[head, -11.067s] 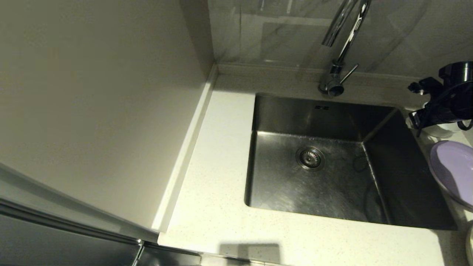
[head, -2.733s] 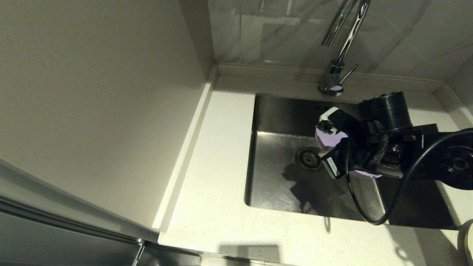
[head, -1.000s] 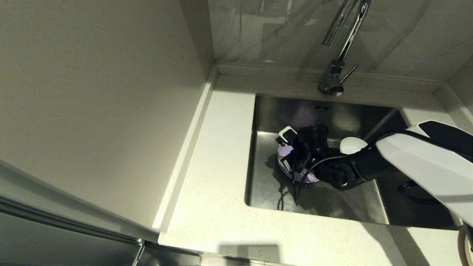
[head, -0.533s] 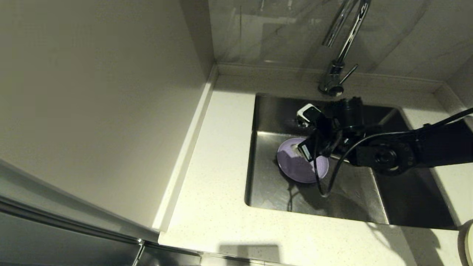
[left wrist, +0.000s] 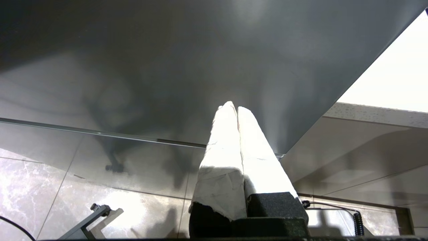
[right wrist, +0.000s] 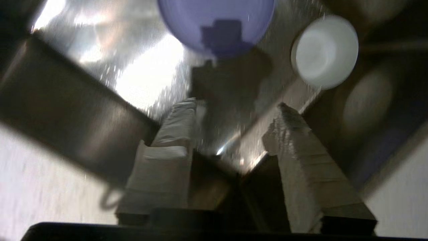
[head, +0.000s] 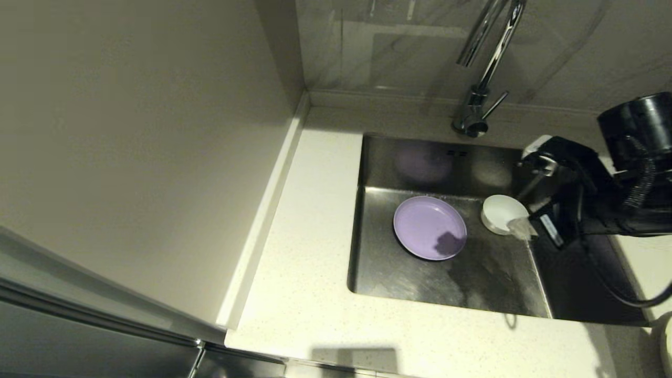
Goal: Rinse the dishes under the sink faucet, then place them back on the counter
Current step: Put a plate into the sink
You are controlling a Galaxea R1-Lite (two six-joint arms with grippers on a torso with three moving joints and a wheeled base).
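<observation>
Plate [head: 429,227], lilac, found lying flat on the sink [head: 493,273] floor, over the drain and no longer gripped. Half a second before, seen with the right gripper directly over it; one second before, still covered by that gripper. Judged released. Bowl [head: 500,212], small and white, found upright on the sink floor near the back right, close beside the plate but not touching it. Cream plate not identified with certainty; only a pale rim glimpsed at the lower right edge of the head view.

Right gripper [head: 525,228] withdrawn to the right side of the sink, raised above the basin, tip near the bowl's right edge. Jaws seen in the right wrist view standing apart at moderate width, nothing between them; fingers [right wrist: 174,134] clear of both dishes. Left gripper [left wrist: 236,115] parked below the tabletop [head: 310,273], facing a cabinet front, jaws pressed together and empty.

Faucet [head: 485,63] at the back of the sink, spout over the basin; no running water made out, lever apparently untouched.

Assessment: two dishes now staged in the sink, none rinsed on present evidence. Remaining work judged to include fetching the third dish, opening the faucet, rinsing, and returning all three to the tabletop.
</observation>
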